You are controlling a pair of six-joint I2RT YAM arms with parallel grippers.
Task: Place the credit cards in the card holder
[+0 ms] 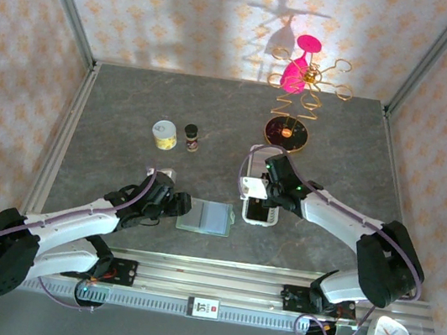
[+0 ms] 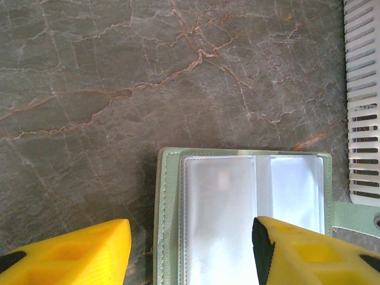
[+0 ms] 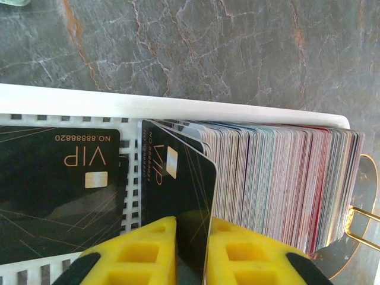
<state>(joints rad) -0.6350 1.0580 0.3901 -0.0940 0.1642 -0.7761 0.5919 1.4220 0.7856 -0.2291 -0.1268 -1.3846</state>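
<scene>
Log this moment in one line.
left gripper: open at card holder | right gripper: part open around credit card in white tray

Card holder (image 1: pixel 205 216), tray (image 3: pixel 178 107) on grey table (image 1: pixel 132 102)

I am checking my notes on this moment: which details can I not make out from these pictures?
Left wrist view: the bottom edge cuts off the card holder; one of the left fingers covers its corner; glare on the sleeves hides whether cards are inside.
Right wrist view: the right fingers hide the lower end of the black card between them; the stack in the white tray is too dense to count.
</scene>
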